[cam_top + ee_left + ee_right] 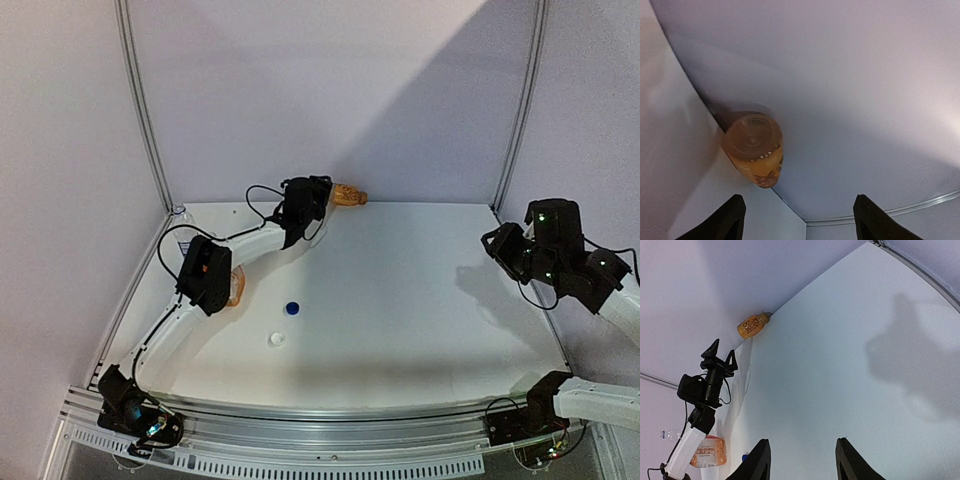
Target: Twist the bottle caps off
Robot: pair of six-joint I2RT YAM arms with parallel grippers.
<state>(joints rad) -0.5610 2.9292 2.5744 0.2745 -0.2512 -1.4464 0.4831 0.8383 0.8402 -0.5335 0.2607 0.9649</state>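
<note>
- Our left pincer (pixel 799 200) stands open with nothing between its fingers. The orange bottle (pixel 754 150) lies on its side just ahead, against the back wall at 12 o'clock of the desk (pixel 420 290).
- Our right pincer (pixel 802 441) hangs open and empty at 3 o'clock, well apart from everything.
- The blue cap (pixel 292 308) and the white cap (pixel 276 340) lie loose at about 7 o'clock.
- We judge the unscrewing done. Next, the left pincer should draw back without nudging the bottle.
</note>
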